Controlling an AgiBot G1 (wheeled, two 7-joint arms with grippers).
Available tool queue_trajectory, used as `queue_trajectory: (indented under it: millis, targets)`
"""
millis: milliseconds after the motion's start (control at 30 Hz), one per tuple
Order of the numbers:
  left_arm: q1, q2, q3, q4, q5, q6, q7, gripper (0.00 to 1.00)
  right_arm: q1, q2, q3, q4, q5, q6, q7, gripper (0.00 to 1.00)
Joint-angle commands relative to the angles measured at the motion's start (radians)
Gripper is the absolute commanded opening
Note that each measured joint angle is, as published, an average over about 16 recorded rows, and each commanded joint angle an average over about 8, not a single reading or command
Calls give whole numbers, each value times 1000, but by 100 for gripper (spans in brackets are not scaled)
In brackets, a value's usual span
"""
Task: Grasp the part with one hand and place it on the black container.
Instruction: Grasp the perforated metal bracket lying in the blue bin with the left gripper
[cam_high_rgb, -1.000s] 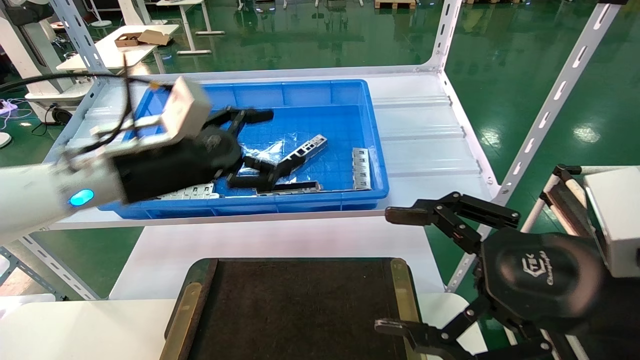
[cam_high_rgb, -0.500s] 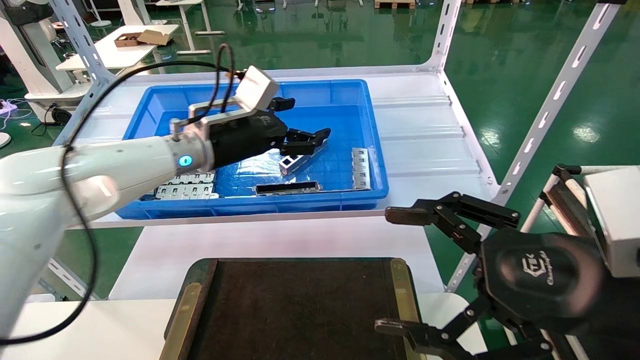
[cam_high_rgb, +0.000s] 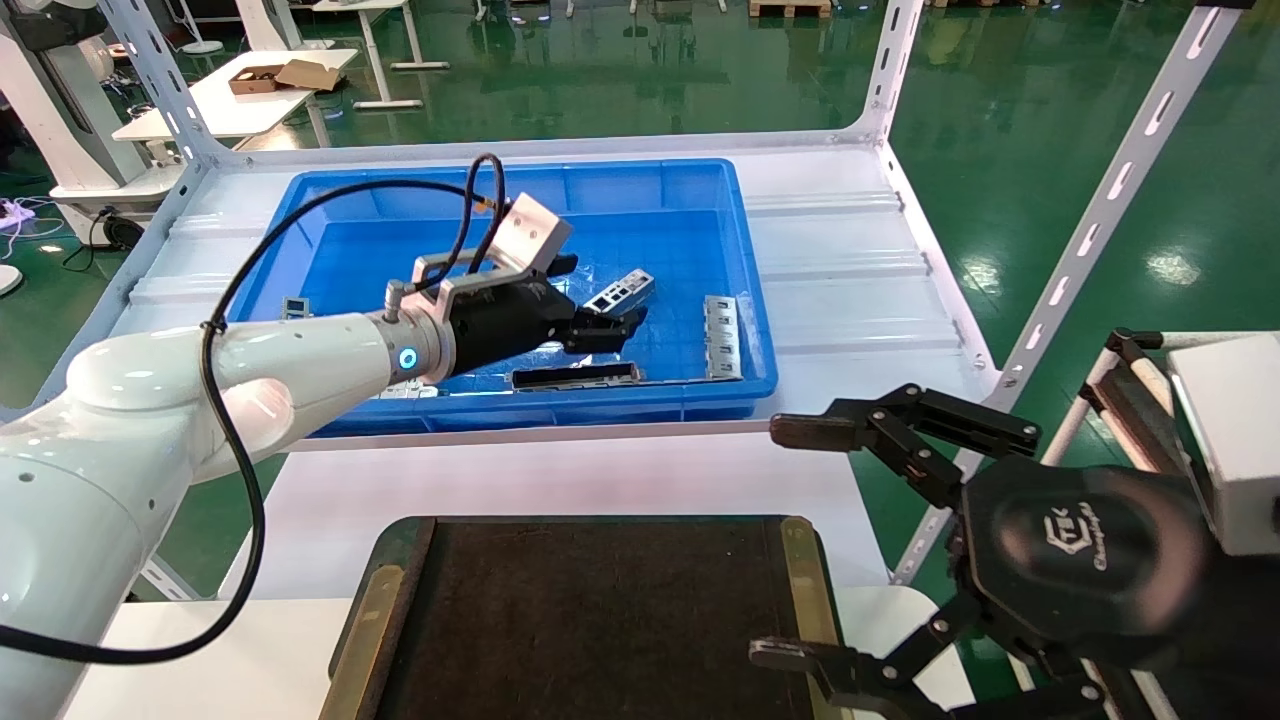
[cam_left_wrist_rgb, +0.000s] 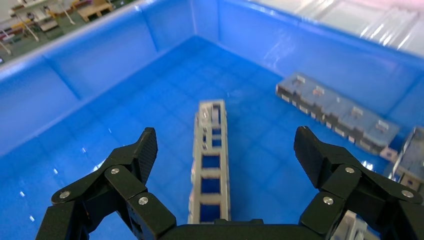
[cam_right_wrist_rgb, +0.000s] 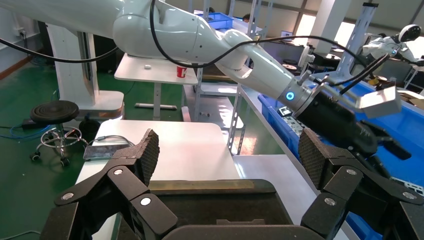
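- Closest to the camera, the right pincer (cam_high_rgb: 800, 540) hangs at about 4 o'clock in the head view, beside the right rail of the black tray (cam_high_rgb: 804, 570). Its fingers are spread wide with nothing between them.
- The tray sits dead centre at 6 o'clock on the white surface (cam_high_rgb: 560, 475), and its dark top is bare.
- Past that, up on the shelf, there's the blue bin (cam_high_rgb: 745, 290). The left pincer (cam_high_rgb: 598, 300) is reaching into it from about 9 o'clock, angled down toward the bin floor.
- The left wrist view shows it best: the left pincer (cam_left_wrist_rgb: 225, 145) is wide open, and the small silver strip (cam_left_wrist_rgb: 211, 160) lies flat on the bin floor right between its two fingers (cam_left_wrist_rgb: 142, 152). No contact that I can see.
- In the head view that strip (cam_high_rgb: 620, 290) is mid-bin, just past the fingertips.
- Other stuff in the bin: a longer dark strip (cam_high_rgb: 575, 376) along the near wall at 6 o'clock from the pincer, and a grey stack of plates (cam_high_rgb: 721, 336) against the right wall at 3 o'clock.
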Motion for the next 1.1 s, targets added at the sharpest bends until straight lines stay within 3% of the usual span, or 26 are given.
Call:
queue_trajectory:
  millis: [33,100,167,233,1100]
  targets:
    - [6,1,13,1,-1,-8,-11,38,0,0,0,0,0,0,0,13]
    - [11,1,23,-2,-5,-22,-21,13,0,0,0,0,0,0,0,0]
    - [15,1,32,-5,-12,-37,-30,3,0,0,0,0,0,0,0,0]
    - [20,0,40,-8,-19,-50,-37,0,0,0,0,0,0,0,0,0]
    - [51,-2,143,-23,-104,-117,-97,0,0,0,0,0,0,0,0,0]
